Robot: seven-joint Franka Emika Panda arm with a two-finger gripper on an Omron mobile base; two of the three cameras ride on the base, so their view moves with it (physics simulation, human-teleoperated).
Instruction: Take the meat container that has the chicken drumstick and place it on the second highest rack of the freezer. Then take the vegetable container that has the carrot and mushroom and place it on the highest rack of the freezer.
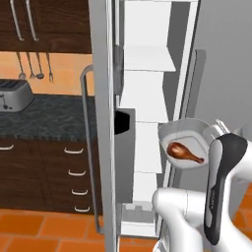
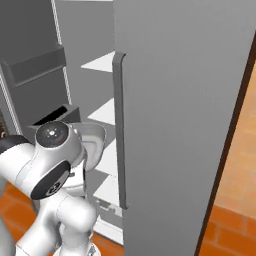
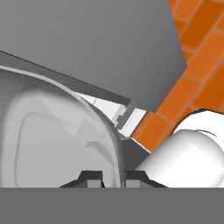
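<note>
- Gripper (image 3: pixel 113 177) is clamped on the rim of the meat container (image 1: pixel 189 140); in the hand view the two tips sit either side of the rim at bottom centre, jaws nearly together.
- Container is off any surface, at centre right of the left base view, just in front of the open freezer (image 1: pixel 147 113) and touching no shelf.
- Chicken drumstick (image 1: pixel 183 151) lies inside it, fat end to frame left, bone end to lower right. Nothing else visible in the tray.
- My read: you're mid-carry and need to go up, then in. The second highest rack (image 1: pixel 146 106) is above the tray's level, and the highest rack (image 1: pixel 147 59) is above that.
- Raise before you push forward. The tray looks tilted toward the camera, so level it or the drumstick may slide.
- Watch the open door (image 1: pixel 104 123) left of the opening and the closed grey door (image 2: pixel 180 125) to the right; the opening is narrow.
- A one-sided rim grip can let the tray swing, so move slowly.
- Land it flat on the rack, well back from the edge, before you let go.
- Carrot and mushroom container: can't locate it from here.
</note>
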